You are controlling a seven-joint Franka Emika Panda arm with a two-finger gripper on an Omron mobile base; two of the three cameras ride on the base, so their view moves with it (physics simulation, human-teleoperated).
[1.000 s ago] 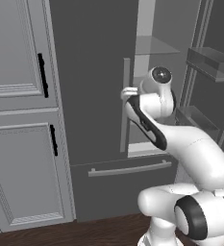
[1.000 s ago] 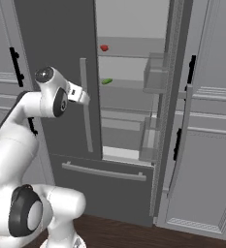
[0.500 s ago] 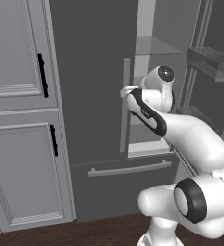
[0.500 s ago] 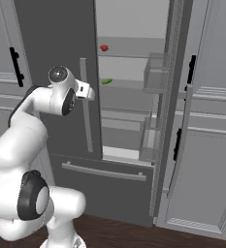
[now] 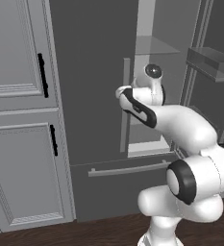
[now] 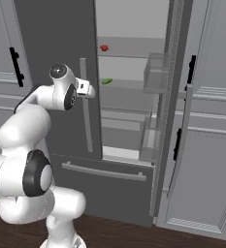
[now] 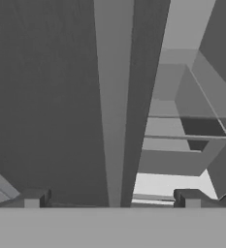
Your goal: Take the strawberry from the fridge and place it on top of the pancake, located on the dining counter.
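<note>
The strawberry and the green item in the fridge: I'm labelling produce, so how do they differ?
The strawberry is red and roundish; the green item is oblong. The strawberry sits on a higher shelf, the green item on the shelf below, slightly further right. Both are tiny and lie inside the open fridge, untouched.

1. The fridge [image 6: 61,43] has its right door [image 6: 169,97] swung wide, leaving a clear gap into the pale interior beside the shut left door.
2. The left door's vertical handle [image 6: 86,104] stands just at that gap's edge, directly ahead of the wide-open gripper [image 7: 112,196].
3. The glass shelves [image 6: 129,86] split the interior into low slots.
4. The open door's bins [image 6: 155,77] narrow the gap's far side.
</note>
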